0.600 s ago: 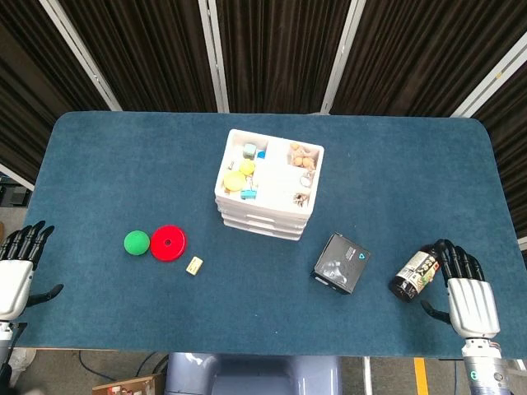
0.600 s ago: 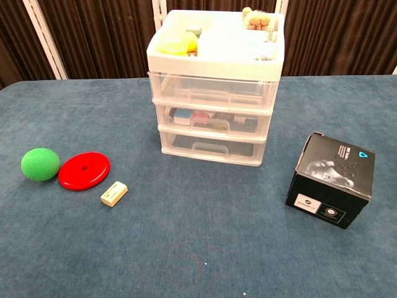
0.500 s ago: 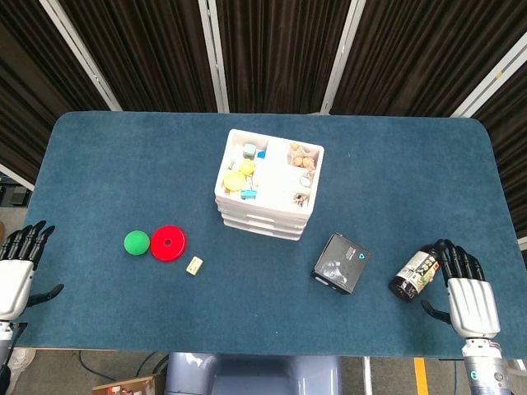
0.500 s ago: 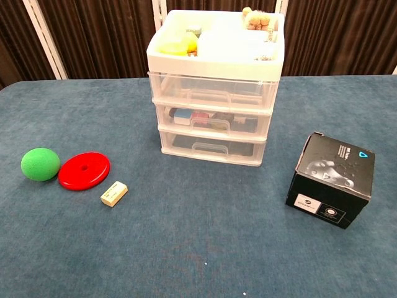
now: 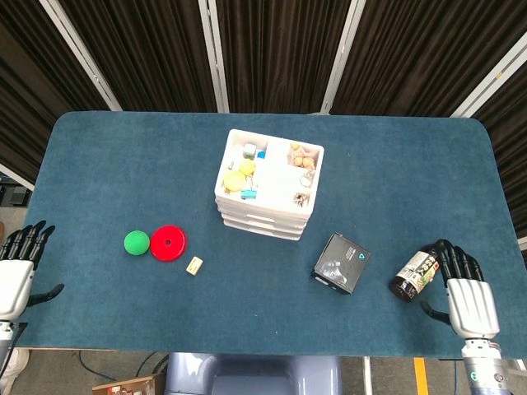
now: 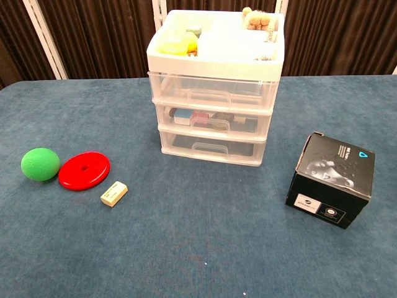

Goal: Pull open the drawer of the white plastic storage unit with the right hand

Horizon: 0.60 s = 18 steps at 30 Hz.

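The white plastic storage unit (image 5: 268,185) stands in the middle of the blue table. In the chest view the unit (image 6: 214,56) shows three clear drawers, top (image 6: 213,93), middle (image 6: 211,121) and bottom (image 6: 211,149), all pushed in. Small toys fill its open top tray. My right hand (image 5: 469,300) hovers at the table's near right corner, fingers extended and holding nothing, far from the unit. My left hand (image 5: 15,276) hovers open at the near left edge. The chest view shows neither hand.
A dark bottle (image 5: 414,274) lies just beside my right hand's fingertips. A black box (image 5: 341,263) (image 6: 333,180) sits between that hand and the unit. Left of the unit are a green ball (image 5: 137,242), a red disc (image 5: 168,243) and a small beige block (image 5: 194,266).
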Tool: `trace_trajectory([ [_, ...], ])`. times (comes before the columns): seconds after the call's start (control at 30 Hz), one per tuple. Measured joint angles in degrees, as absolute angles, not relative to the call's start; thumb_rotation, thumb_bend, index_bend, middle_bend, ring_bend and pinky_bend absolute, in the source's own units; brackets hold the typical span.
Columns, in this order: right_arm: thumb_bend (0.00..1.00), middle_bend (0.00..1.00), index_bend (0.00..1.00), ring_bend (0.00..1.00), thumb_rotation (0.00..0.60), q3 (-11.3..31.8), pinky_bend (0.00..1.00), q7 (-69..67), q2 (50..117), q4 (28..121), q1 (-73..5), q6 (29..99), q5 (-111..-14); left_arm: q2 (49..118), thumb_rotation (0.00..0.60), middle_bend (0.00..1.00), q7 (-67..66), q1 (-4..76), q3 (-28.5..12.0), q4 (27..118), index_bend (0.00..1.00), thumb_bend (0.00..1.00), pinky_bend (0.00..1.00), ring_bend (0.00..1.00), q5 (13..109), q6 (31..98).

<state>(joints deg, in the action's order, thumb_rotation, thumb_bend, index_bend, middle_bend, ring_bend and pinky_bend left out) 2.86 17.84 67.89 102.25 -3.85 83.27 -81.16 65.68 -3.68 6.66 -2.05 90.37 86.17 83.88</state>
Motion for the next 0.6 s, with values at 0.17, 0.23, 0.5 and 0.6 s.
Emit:
trace_trajectory([
  [0.17,0.19,0.0,0.0,0.0,0.6,2.8,0.11,16.5,67.7,102.2,-4.0,83.2,-82.2,65.7,0.6,0.0,-3.7,6.6,-2.0,90.4,0.04,0.0,0.07,0.0,86.5,84.1],
  [0.23,0.19,0.0,0.0,0.0,0.6,2.6,0.13,15.8,67.6,102.2,-4.1,83.2,-82.9,65.7,0.6,0.0,-3.9,6.6,-1.9,90.4,0.04,0.0,0.07,0.0,86.7,84.3],
  [0.5,0.29,0.69,0.0,0.67,0.6,2.1,0.84,8.1,67.4,102.3,-4.8,83.6,-87.7,66.0,0.6,0.0,-4.2,6.2,-2.0,90.4,0.04,0.0,0.07,0.0,86.5,85.0],
  [0.6,0.38,0.85,0.0,0.8,0.6,2.0,0.95,3.0,67.5,102.7,-5.7,82.8,-88.8,66.1,0.6,0.0,-4.3,6.1,-2.1,90.3,0.04,0.0,0.07,0.0,86.4,85.2],
])
